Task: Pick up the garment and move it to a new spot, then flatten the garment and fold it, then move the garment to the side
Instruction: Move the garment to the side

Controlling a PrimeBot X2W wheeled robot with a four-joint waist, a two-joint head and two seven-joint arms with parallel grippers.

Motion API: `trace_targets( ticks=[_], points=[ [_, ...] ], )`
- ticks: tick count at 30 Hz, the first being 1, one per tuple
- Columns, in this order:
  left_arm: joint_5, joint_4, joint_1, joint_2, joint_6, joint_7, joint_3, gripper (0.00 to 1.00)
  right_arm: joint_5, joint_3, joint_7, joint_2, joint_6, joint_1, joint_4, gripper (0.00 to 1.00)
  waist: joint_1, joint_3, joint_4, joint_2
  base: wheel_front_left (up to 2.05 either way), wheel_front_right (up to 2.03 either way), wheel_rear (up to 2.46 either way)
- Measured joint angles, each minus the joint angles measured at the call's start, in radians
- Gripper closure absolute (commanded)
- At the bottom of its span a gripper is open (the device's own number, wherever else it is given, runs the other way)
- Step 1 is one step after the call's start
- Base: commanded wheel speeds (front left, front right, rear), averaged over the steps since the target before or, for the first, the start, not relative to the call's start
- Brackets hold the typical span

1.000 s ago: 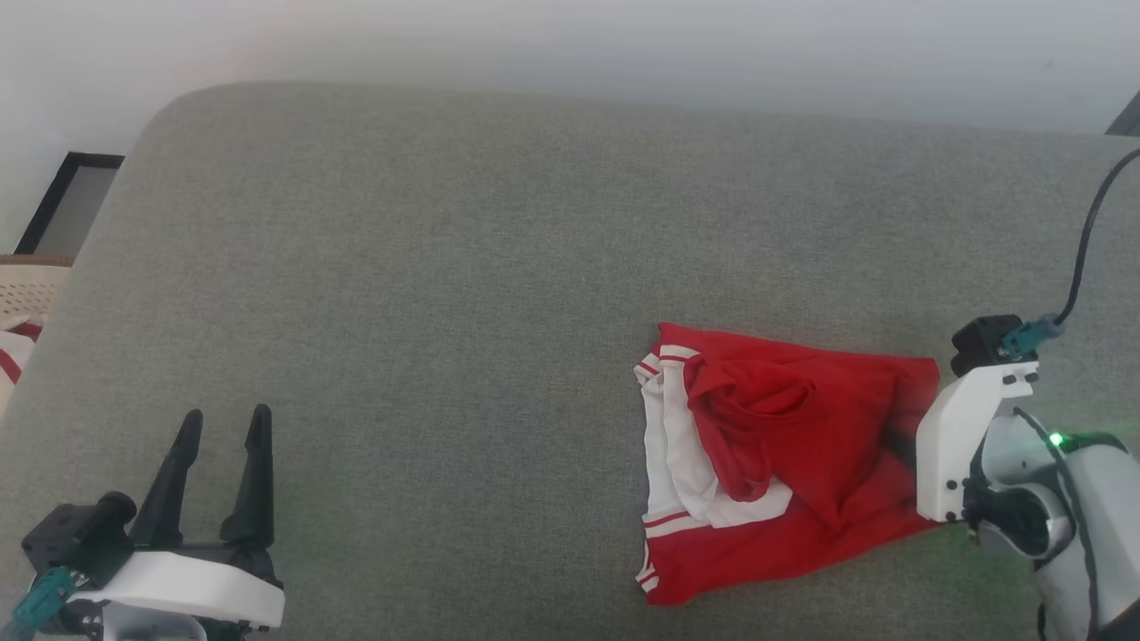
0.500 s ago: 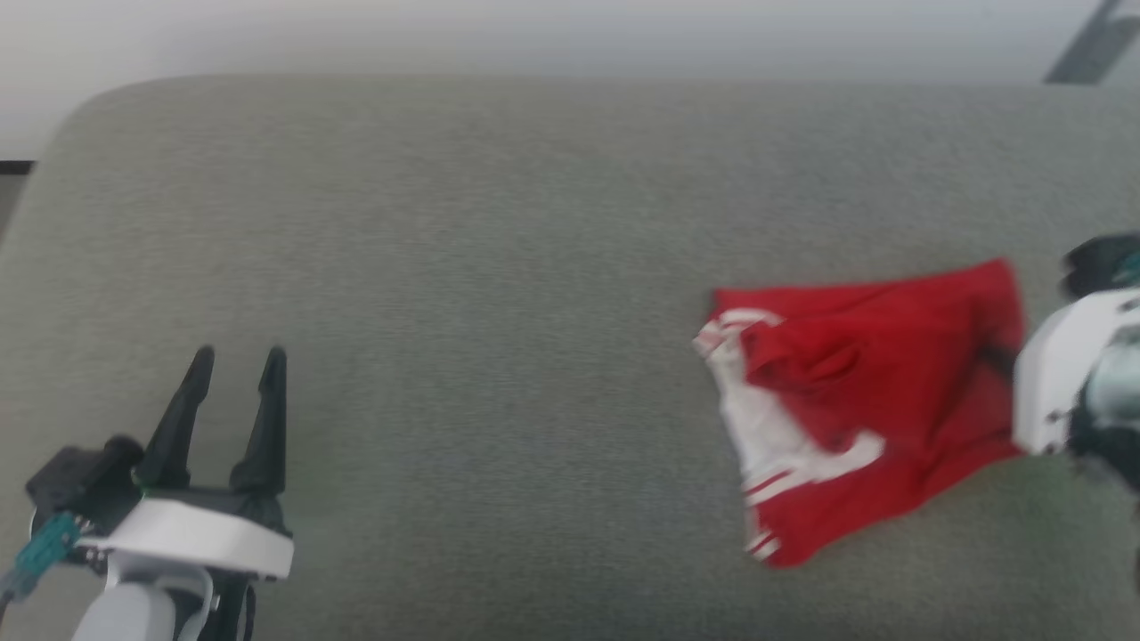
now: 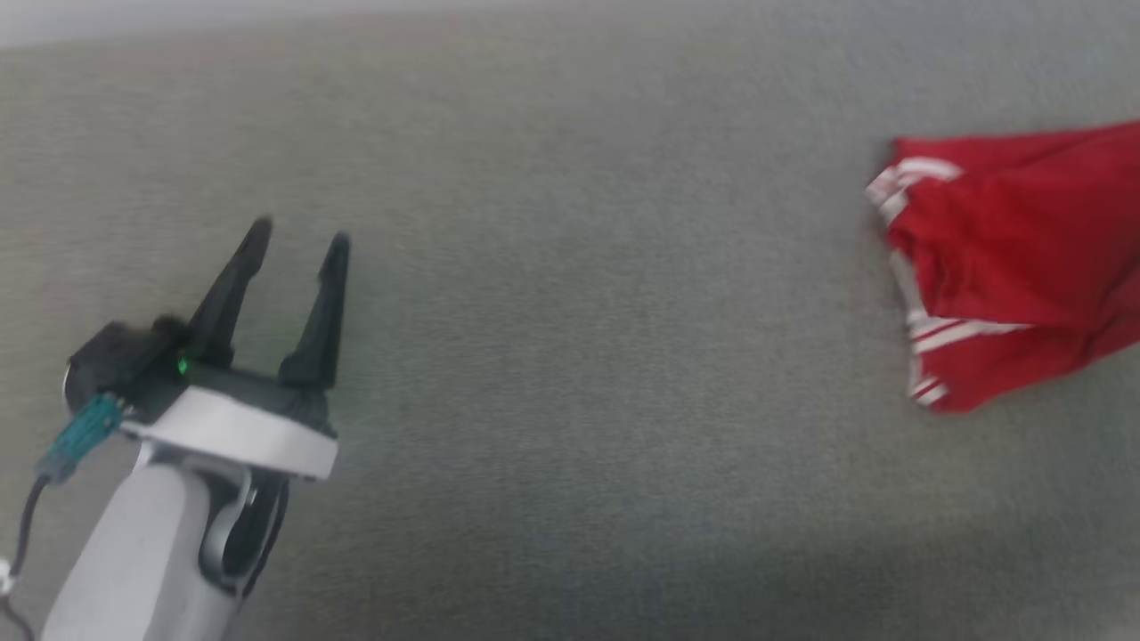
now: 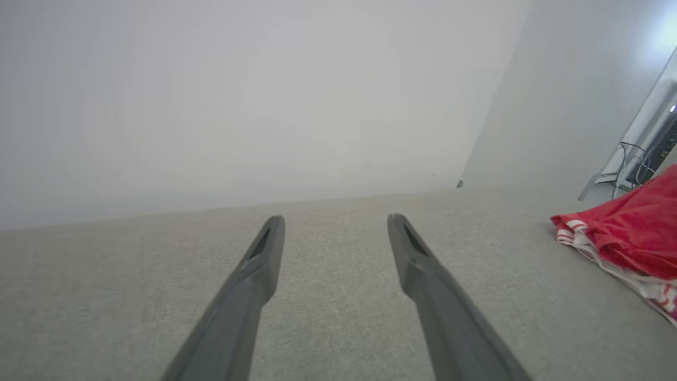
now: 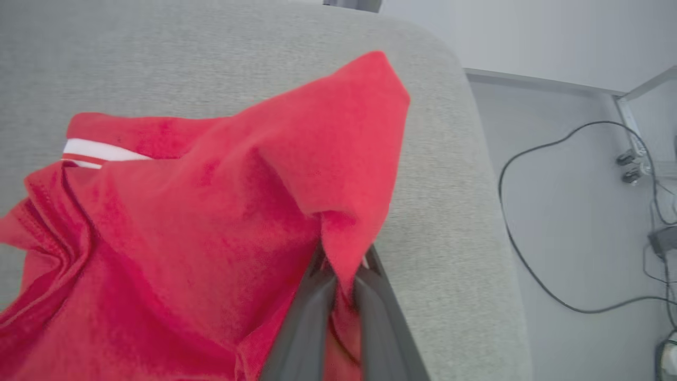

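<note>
The garment (image 3: 1024, 267), a red jersey with white striped trim, is bunched at the right edge of the head view, partly cut off. In the right wrist view my right gripper (image 5: 338, 275) is shut on a fold of the garment (image 5: 211, 222), whose cloth rises in a peak above the fingers. My left gripper (image 3: 298, 236) is open at the lower left of the head view, over bare cushion, far from the garment. In the left wrist view its fingers (image 4: 264, 254) stand wide apart with nothing between them, and the garment (image 4: 629, 233) lies off to the right.
The grey fabric cushion (image 3: 579, 356) carries everything. Its rounded edge (image 5: 476, 159) lies just beyond the gripped cloth in the right wrist view, with the floor and black cables (image 5: 529, 222) past it. A white wall (image 4: 264, 106) rises behind the cushion.
The head camera has swung, shifting the whole picture. The garment's right side has been lifted and pulled further right by my right gripper. My left gripper stays open.
</note>
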Motion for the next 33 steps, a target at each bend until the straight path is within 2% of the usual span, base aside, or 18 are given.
trace_targets(
  ticks=[7, 16, 23, 32, 33],
  points=[
    [0.002, 0.008, -0.122, 0.027, 0.000, 0.000, -0.088, 0.00, -0.072, 0.024, -0.131, -0.077, 0.000, -0.103, 0.054, 1.00, 0.0000, 0.082, -0.062, 0.0000, 0.00, 0.00, 0.00],
    [-0.012, 0.022, -0.236, 0.046, 0.000, 0.000, -0.181, 0.00, -0.218, 0.092, -0.312, -0.122, 0.000, -0.219, 0.191, 1.00, 0.0000, 0.172, -0.102, 0.0000, 0.00, 0.00, 0.00],
    [-0.022, 0.030, -0.277, 0.055, 0.000, 0.000, -0.211, 0.00, -0.304, 0.127, -0.381, -0.093, 0.000, -0.289, 0.349, 1.00, 0.0000, 0.210, -0.098, 0.0000, 0.00, 0.00, 0.00],
    [-0.046, 0.040, -0.302, 0.058, 0.000, 0.000, -0.228, 0.00, -0.375, 0.082, -0.462, -0.048, 0.000, -0.362, 0.533, 1.00, 0.0000, 0.230, -0.075, 0.0000, 0.00, 0.00, 0.00],
    [-0.046, 0.040, -0.303, 0.058, 0.000, 0.000, -0.227, 0.00, -0.384, 0.072, -0.470, -0.044, 0.000, -0.370, 0.550, 0.96, 0.0000, 0.231, -0.073, 0.0000, 0.00, 0.00, 0.00]
  ],
)
